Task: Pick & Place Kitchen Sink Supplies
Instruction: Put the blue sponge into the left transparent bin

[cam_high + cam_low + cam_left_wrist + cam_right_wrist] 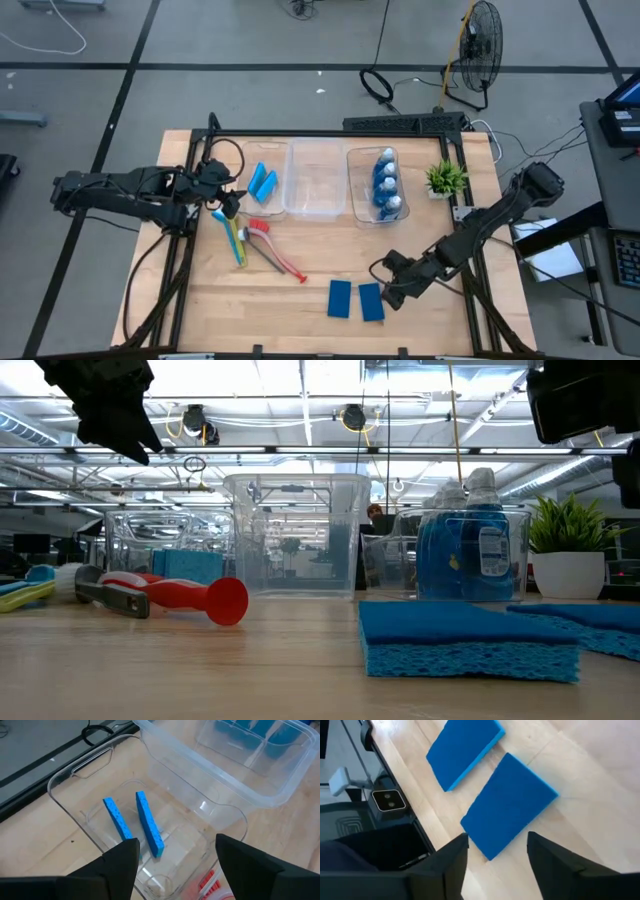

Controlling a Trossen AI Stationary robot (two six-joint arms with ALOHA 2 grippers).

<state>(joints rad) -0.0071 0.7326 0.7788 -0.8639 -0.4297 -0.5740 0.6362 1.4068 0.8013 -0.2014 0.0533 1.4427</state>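
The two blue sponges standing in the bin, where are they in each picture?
High view: the two sponges stand on edge in the left clear bin, beside the left tool.
Low view: only a blue patch shows through the left bin's wall, behind the red brush.
Left wrist view: middle of the picture, both leaning in the bin.
Right wrist view: not there; those two sponges lie flat on the table.
Shared landmark: the left clear bin.

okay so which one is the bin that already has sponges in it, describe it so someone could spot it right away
Along the table's far edge stand three clear bins in a row. It is the leftmost bin, below the left tool. Unlike the empty middle bin and the bottle-filled right bin, it holds two blue sponges on edge.
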